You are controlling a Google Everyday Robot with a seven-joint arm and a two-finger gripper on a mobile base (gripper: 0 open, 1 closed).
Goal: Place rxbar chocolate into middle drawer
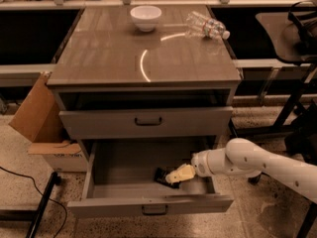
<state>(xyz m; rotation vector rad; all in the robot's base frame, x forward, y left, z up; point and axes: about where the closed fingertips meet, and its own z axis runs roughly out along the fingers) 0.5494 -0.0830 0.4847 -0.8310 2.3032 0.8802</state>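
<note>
The rxbar chocolate (160, 176), a small dark wrapped bar, lies low inside the open middle drawer (148, 204), near its front right. My gripper (172, 177) reaches into the drawer from the right on the white arm, and its pale tip is right at the bar's right end. The bar rests on the drawer floor and is not held. The drawer is pulled far out, and its low front panel has a small dark handle.
The taller drawer front (146, 122) above is shut. On the cabinet top are a white bowl (145, 17) and a clear plastic bottle (207, 27) lying on its side. A cardboard box (39, 118) stands to the left and a dark stand (292, 58) to the right.
</note>
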